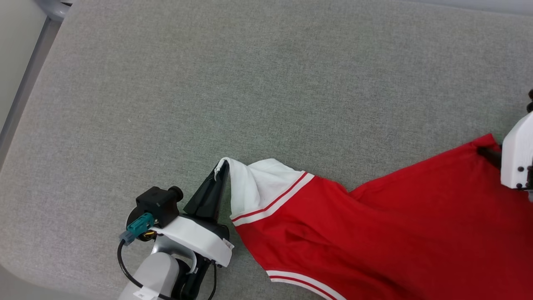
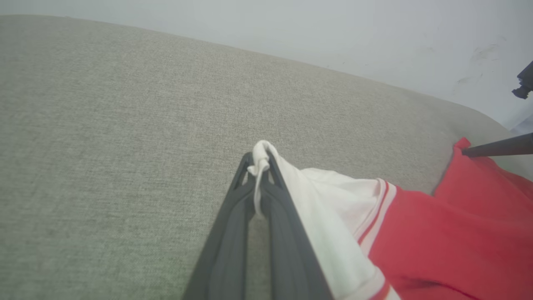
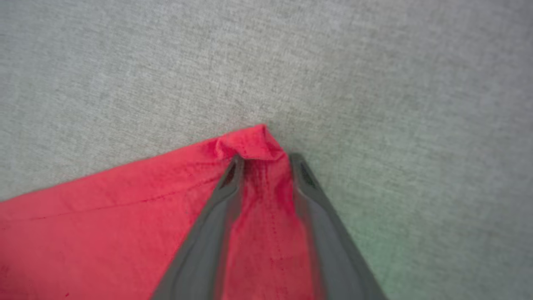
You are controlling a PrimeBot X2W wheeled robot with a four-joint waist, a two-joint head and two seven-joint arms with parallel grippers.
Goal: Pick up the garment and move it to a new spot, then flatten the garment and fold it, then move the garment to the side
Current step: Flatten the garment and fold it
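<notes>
The grey cushion (image 1: 266,83) lies bare across its far half and its whole left side, so a gripper can pass freely there. The garment (image 1: 374,233) covers the near right, running between the two grippers. The left gripper (image 1: 222,166) stands at the near left, pinching the white sleeve tip. The right gripper (image 3: 266,160) sits at the right edge, fingers apart astride the red corner. A rail (image 1: 29,79) bounds the far left. A wall (image 2: 333,33) rises beyond the cushion.

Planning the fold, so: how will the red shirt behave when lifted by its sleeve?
Likely floppy: the garment drapes and creases from the sleeve pinched in the left gripper. Probably light; it bunches at the right gripper.
</notes>
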